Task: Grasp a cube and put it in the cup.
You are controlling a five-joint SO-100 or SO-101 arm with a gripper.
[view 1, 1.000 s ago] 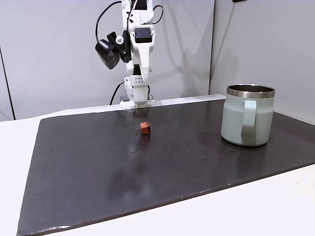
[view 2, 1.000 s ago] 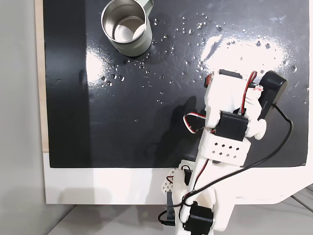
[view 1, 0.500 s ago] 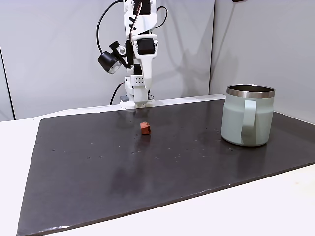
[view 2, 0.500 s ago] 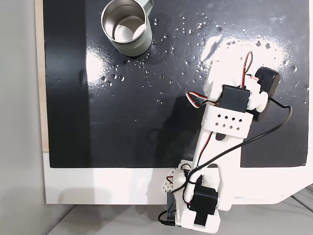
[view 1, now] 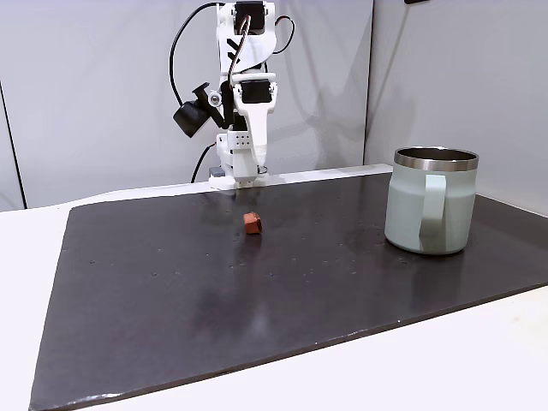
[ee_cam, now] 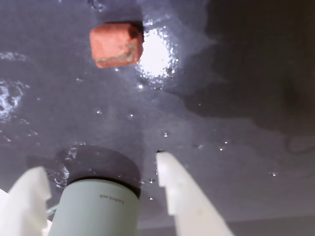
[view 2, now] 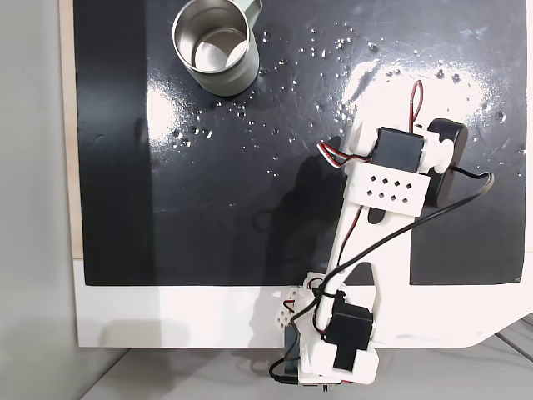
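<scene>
In the wrist view the small reddish-orange cube (ee_cam: 115, 44) lies on the wet dark mat at the upper left. My gripper (ee_cam: 98, 164) hangs open above the mat, and its two white fingers (ee_cam: 179, 191) hold nothing. The pale mint mug (ee_cam: 98, 209) shows between them at the bottom edge, farther off. In a fixed view from the front the cube (view 1: 252, 223) sits on the mat just ahead of the arm (view 1: 244, 111), and the mug (view 1: 428, 205) stands upright at the right. In a fixed view from above the mug (view 2: 212, 42) is at the top left and the arm (view 2: 387, 179) hides the cube.
The dark mat (view 1: 171, 282) covers most of the white table (view 1: 34, 257) and is dotted with water drops. The arm's base (view 1: 231, 175) stands at the mat's far edge. A black wrist camera (view 1: 190, 118) and loose cables hang beside the arm. Grey walls stand behind.
The arm has unfolded and stretched farther out over the mat, and the wrist camera has swung lower. The cube and the mug have stayed where they were.
</scene>
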